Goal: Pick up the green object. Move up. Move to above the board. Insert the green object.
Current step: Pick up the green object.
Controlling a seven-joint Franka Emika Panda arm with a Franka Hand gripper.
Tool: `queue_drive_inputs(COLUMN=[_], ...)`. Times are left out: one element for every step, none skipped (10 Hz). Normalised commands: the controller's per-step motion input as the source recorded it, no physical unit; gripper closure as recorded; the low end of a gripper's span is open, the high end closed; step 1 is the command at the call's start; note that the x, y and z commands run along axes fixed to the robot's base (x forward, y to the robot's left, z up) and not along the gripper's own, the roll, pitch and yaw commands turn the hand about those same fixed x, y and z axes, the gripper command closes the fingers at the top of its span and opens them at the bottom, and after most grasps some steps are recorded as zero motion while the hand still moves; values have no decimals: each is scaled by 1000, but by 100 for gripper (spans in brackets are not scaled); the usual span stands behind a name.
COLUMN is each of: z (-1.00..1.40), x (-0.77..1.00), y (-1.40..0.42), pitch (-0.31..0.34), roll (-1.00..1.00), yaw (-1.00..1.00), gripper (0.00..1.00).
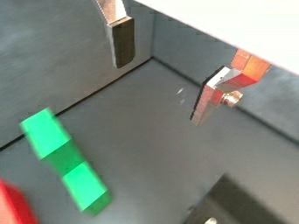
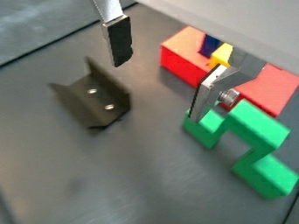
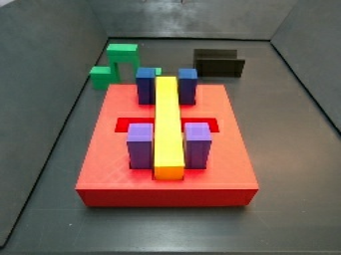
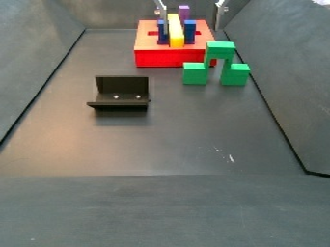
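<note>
The green object [image 2: 247,142] is a bright green arch lying on the dark floor next to the board [image 2: 184,59]. It also shows in both side views [image 3: 118,62] [image 4: 214,64] and in a wrist view [image 1: 65,163]. The board [image 3: 107,159] [image 4: 152,56] is a red slab bearing a yellow bar with blue and purple blocks. My gripper [image 2: 158,87] [image 1: 159,90] is open and empty, high above the floor between the fixture and the green object. One finger [image 2: 208,98] lines up in a wrist view with the near leg of the green object without touching it.
The dark fixture [image 2: 91,96] [image 4: 120,93] [image 3: 218,63] stands on the floor, apart from the green object. Grey walls enclose the floor [image 4: 154,174]. A silver fingertip [image 4: 219,5] shows at the top edge of a side view.
</note>
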Motion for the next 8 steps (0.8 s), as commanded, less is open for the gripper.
queue_drive_inputs(z=[-109, -49, -63, -54, -63, -134, -254, -351], x=[-377, -509, -566, -597, -543, -331, -180, -77], y=[-671, -563, -549, -523, -480, -360, -217, -97], pitch=[-24, -34, -50, -77, -101, -161, -161, -150], roll=[176, 127, 101, 66, 40, 0, 0, 0], yaw=[0, 0, -31, -3, 0, 0, 0, 0], gripper=[0, 0, 0, 0, 0, 0, 0, 0])
